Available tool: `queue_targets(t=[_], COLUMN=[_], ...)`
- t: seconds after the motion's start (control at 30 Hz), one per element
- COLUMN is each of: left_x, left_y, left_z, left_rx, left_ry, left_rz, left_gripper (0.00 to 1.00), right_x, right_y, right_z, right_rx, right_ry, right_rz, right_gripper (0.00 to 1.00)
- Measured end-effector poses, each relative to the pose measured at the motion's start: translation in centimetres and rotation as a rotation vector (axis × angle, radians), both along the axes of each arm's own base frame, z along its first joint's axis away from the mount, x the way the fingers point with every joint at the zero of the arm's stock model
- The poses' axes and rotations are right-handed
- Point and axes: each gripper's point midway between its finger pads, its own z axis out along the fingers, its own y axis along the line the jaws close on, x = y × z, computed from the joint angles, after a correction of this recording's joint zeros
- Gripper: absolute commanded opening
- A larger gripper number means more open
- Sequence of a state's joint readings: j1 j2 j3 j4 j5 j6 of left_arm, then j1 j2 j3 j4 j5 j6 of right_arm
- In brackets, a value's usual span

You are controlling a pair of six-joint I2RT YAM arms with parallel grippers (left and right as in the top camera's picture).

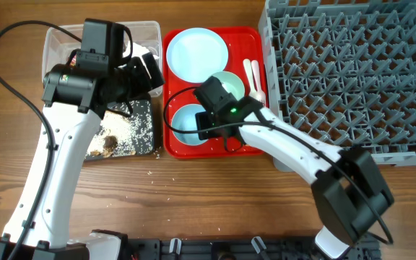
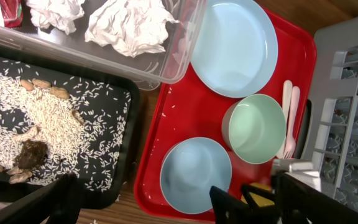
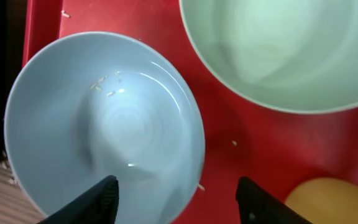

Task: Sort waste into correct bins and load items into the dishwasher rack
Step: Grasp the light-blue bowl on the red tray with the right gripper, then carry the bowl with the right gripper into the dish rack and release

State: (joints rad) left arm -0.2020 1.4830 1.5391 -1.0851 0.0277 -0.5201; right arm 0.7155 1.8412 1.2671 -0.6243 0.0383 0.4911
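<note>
My right gripper (image 3: 179, 202) (image 1: 205, 130) is open low over the red tray, its fingers on either side of the right rim of a light blue bowl (image 3: 98, 124) (image 1: 185, 119) (image 2: 194, 174). A second, greenish bowl (image 3: 284, 50) (image 2: 257, 127) and the yellow cup (image 3: 331, 199) sit next to it. The light blue plate (image 1: 197, 50) (image 2: 235, 43) and the white spoon and fork (image 1: 251, 76) (image 2: 289, 112) also lie on the tray. My left gripper (image 2: 179, 208) (image 1: 149, 72) is open and empty above the bins.
The clear tub (image 2: 166, 68) (image 1: 141, 30) holds crumpled napkins (image 2: 129, 25) and a red wrapper (image 2: 10, 9). The black tray (image 2: 114, 168) (image 1: 146, 133) holds food scraps (image 2: 36, 124). The grey rack (image 1: 352, 72) stands at the right of the red tray (image 1: 173, 148) (image 2: 185, 106).
</note>
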Motion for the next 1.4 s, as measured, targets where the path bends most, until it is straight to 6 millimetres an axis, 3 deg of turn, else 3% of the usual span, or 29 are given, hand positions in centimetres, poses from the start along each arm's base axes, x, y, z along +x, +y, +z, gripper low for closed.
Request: queue_targets(t=[0.07,0.33,0.57,0.87,0.93,1.0,1.17,1.23,1.3,1.4], left_x=[0.0,0.0,0.0,0.0,0.0,0.1,0.3,0.4,0.6,0.7], left_y=[0.0,0.0,0.0,0.0,0.1,0.4,1.9,3.0,4.2,5.2], left_z=[0.0,0.0,0.0,0.0,0.0,0.0,-0.1,-0.1,-0.1,-0.1], left_rx=[0.001,0.002,0.002,0.002,0.007,0.021,0.030,0.034,0.036,0.039], left_ry=[0.000,0.000,0.000,0.000,0.000,-0.003,-0.001,-0.001,0.000,-0.001], left_rz=[-0.002,-0.002,-0.002,-0.002,0.001,0.010,0.049,0.081,0.115,0.144], left_gripper=[1.00,1.00,1.00,1.00,1.00,1.00,1.00,1.00,1.00,1.00], right_x=[0.1,1.0,1.6,1.2,1.4,1.3,2.4,2.5,3.0,4.4], right_y=[0.1,0.1,-0.6,-0.5,-0.5,-1.2,-4.0,-6.0,-8.7,-12.7], right_z=[-0.4,-1.9,-2.2,-1.2,0.0,2.4,13.4,16.3,18.1,18.7], right_rx=[0.000,0.023,0.062,0.051,0.048,0.039,0.108,0.124,0.125,0.103], right_ry=[0.002,0.037,0.070,0.106,0.103,0.083,-0.129,-0.188,-0.231,-0.256], right_rz=[-0.001,-0.017,-0.023,-0.017,-0.019,-0.029,-0.097,-0.142,-0.209,-0.316], right_gripper=[0.42,0.39,0.04,0.04,0.04,0.04,0.04,0.04,0.04,0.04])
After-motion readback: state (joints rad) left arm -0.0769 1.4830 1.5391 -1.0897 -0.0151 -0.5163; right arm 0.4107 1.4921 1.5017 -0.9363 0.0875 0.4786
